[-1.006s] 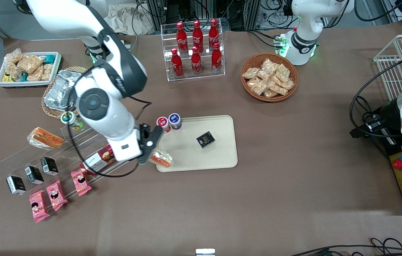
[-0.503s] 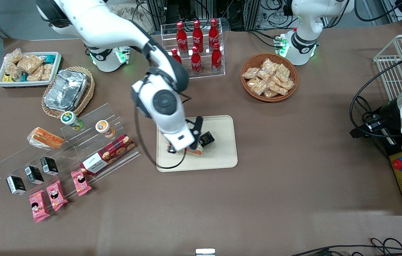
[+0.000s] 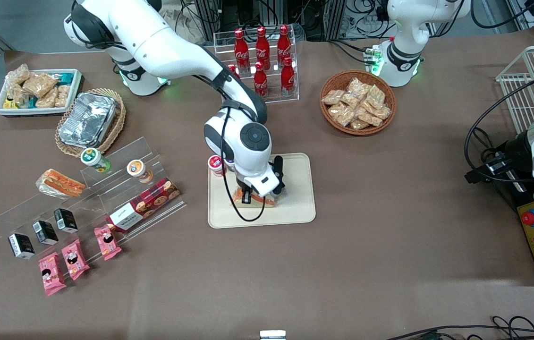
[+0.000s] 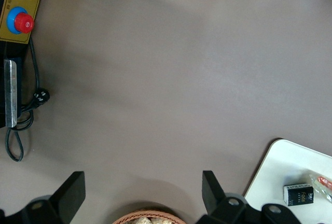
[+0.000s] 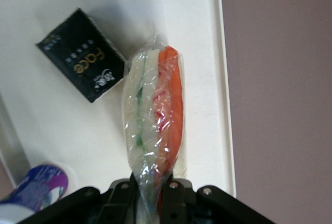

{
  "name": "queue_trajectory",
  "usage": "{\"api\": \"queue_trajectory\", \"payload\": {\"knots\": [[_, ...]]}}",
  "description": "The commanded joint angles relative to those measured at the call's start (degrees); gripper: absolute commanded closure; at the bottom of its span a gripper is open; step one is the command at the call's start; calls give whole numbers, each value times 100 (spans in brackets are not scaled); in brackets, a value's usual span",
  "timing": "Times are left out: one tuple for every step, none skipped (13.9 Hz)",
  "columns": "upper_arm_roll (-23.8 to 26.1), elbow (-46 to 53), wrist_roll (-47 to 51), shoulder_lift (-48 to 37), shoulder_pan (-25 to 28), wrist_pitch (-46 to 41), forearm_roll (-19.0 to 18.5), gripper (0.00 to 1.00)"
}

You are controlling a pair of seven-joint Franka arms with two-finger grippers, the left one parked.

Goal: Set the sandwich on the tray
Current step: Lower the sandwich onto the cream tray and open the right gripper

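— Moved across from the acrylic shelf [image 3: 92,189] end; now over the tray [image 3: 295,215]?
— Yes. Gripper [image 5: 150,190] clamped on the sandwich [image 5: 153,125], wedge hanging over the tray beside the black box [image 5: 80,55].
— Any writing?
— "Face" on the box; Coca-Cola on the red bottles [image 3: 262,61].

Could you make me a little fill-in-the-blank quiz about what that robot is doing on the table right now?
1. The gripper is shut on the wrapped ____.
2. The sandwich hangs over the cream ____.
3. The small box lying beside the sandwich on the tray is ____ in colour.
4. The acrylic rack holds red ____.

Missing words: sandwich; tray; black; bottles
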Motion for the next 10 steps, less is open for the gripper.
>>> {"api": "queue_trajectory", "payload": {"knots": [[13, 10, 696, 106, -8, 121, -199, 78], [13, 19, 854, 106, 1, 129, -234, 69], [13, 28, 908, 89, 18, 121, -278, 25], [13, 45, 882, 54, 1, 121, -313, 0], [22, 54, 908, -16, 1, 103, -305, 0], [22, 63, 917, -87, 9, 94, -262, 0], [22, 72, 909, -174, -17, 68, -244, 0], [13, 81, 891, -271, -69, 42, -235, 0], [-22, 72, 873, -429, -113, 7, -226, 0], [-31, 72, 882, -622, -279, -168, -209, 0]]}}
